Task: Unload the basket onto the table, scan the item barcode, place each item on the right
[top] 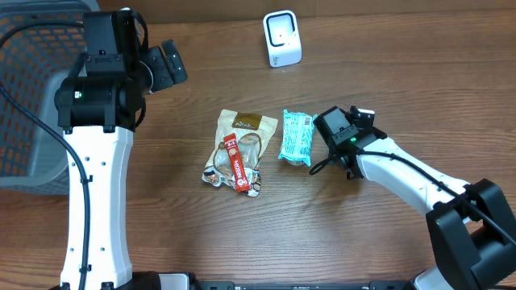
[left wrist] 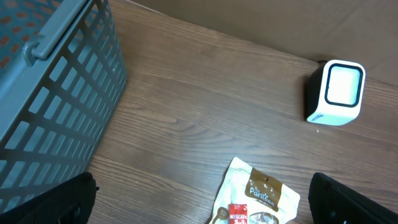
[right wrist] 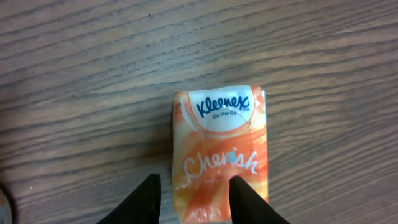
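Note:
A Kleenex tissue pack lies flat on the wooden table, hidden under my right gripper in the overhead view and orange-tinted in the right wrist view. My right gripper hovers over its near end, jaws partly open. One finger stands just left of the pack and the other finger overlaps its top face, so nothing is clamped. The white barcode scanner stands upright at the back of the table and shows in the left wrist view. My left gripper is raised near the basket, wide open and empty.
A beige snack pouch with a red Nescafe stick lying on it sits left of the tissue pack. A grey mesh basket fills the far left, and its wall is close to my left gripper.

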Robot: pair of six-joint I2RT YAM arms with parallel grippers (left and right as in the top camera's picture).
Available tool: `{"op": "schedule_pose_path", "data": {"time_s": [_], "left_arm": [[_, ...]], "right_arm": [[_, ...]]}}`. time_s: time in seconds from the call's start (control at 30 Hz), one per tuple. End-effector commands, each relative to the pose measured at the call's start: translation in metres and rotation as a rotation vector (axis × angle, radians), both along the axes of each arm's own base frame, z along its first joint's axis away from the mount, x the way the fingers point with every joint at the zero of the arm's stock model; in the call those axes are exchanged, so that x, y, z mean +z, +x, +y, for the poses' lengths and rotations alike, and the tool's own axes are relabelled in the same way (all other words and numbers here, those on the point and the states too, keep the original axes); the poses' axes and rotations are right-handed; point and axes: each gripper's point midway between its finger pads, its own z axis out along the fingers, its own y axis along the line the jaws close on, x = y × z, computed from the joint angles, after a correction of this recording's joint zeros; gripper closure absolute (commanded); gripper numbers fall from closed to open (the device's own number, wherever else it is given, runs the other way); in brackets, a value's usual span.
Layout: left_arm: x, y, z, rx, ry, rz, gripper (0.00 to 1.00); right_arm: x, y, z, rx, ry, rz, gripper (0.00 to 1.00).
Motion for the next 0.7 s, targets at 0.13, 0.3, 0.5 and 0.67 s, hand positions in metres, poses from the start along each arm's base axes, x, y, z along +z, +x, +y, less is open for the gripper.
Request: {"op": "schedule_pose_path", "data": {"time_s": [0.13, 0.3, 0.5, 0.67], "left_arm": [[0.012, -0.002, 0.000, -0.012, 0.014, -0.031, 0.00], [0.012, -0.002, 0.000, -0.012, 0.014, -0.031, 0.00], [0.012, -0.002, 0.000, -0.012, 0.014, -0.031, 0.00], [0.012, -0.002, 0.000, -0.012, 0.014, -0.031, 0.00]], "right_arm": [[0.004, 0.003, 0.001, -0.016, 0.007, -0.038, 0.64], [-0.007, 0.003, 0.000, -0.015, -0.007, -0.016, 0.64], [-0.024, 0.001, -0.003, -0.018, -0.042, 0.019, 0.64], [-0.024, 0.001, -0.005, -0.022, -0.045, 0.019, 0.64]]}}
